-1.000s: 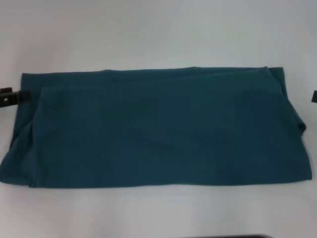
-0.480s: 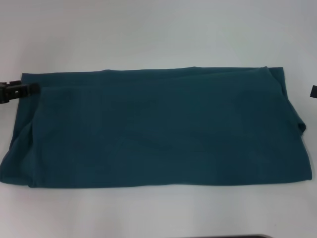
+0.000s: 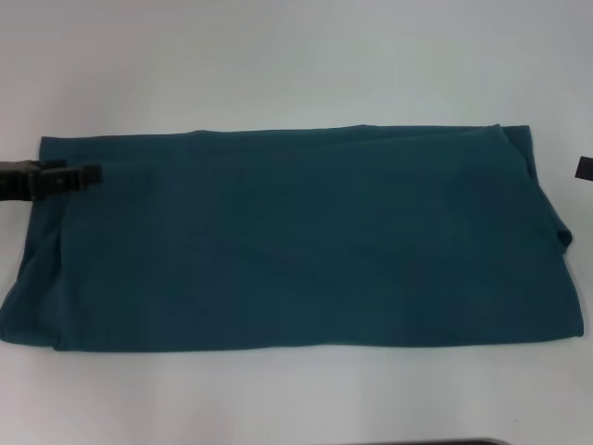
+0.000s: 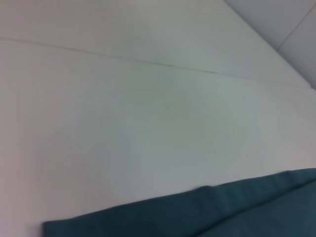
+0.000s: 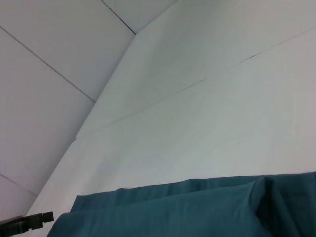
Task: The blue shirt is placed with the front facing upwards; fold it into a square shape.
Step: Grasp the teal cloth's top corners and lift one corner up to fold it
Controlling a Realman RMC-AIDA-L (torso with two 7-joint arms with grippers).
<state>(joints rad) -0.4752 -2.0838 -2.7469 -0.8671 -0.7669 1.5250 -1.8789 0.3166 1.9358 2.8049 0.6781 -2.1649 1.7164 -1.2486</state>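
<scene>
Dark teal-blue cotton shirt (image 3: 296, 241) lies flat on the smooth white table (image 3: 296, 65), folded into a long horizontal rectangle, plain side up. Fabric matte and soft, with faint creases. Right end shows an overlapped layer and a small notch at the edge; left end has a rounded, loosely folded corner. Left tool (image 3: 79, 173), dark and slender, reaches in from the left, tip over the shirt's far-left corner; cannot tell how far open or whether it holds cloth. Right tool (image 3: 584, 167) barely shows at the right edge, beside the shirt; state unclear.
</scene>
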